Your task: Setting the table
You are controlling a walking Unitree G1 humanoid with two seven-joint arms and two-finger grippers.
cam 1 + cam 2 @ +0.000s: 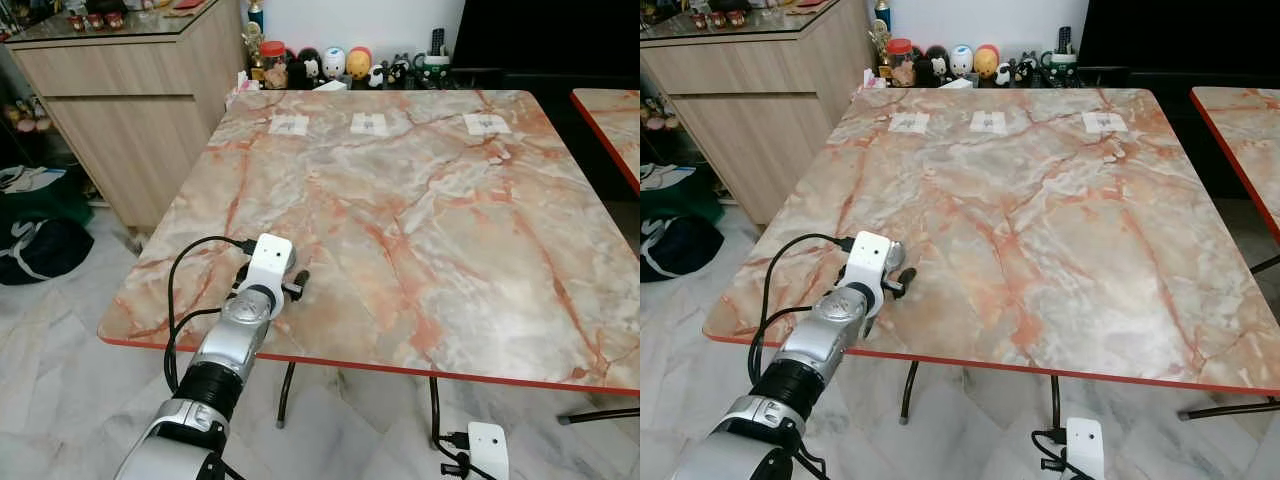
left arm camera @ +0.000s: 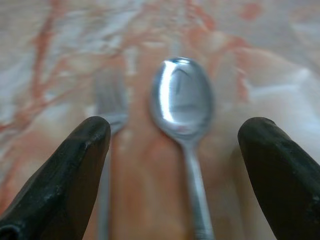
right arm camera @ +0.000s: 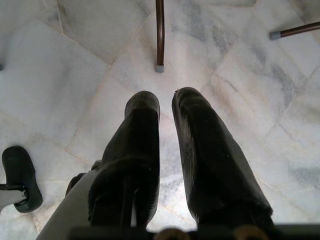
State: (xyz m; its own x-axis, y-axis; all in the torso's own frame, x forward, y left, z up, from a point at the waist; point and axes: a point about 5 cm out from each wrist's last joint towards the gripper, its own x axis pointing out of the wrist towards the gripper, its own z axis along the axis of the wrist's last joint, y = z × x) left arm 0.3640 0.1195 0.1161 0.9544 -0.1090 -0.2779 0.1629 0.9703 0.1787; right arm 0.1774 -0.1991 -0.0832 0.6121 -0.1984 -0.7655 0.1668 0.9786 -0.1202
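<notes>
Straddling spoon [image 2: 182,97], seemingly fork [image 2: 111,97]: left gripper [image 2: 175,137].

Marble-patterned table [image 1: 420,230], wooden cabinet [image 1: 120,100], pale tiled floor [image 1: 50,350]

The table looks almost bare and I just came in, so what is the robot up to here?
It is setting the table. Its left hand is at the near left corner, fingers open over a spoon and a fork lying side by side on the marble. Neither is gripped. The right hand hangs idle below the table edge, above the floor, fingers nearly together and holding nothing.
</notes>
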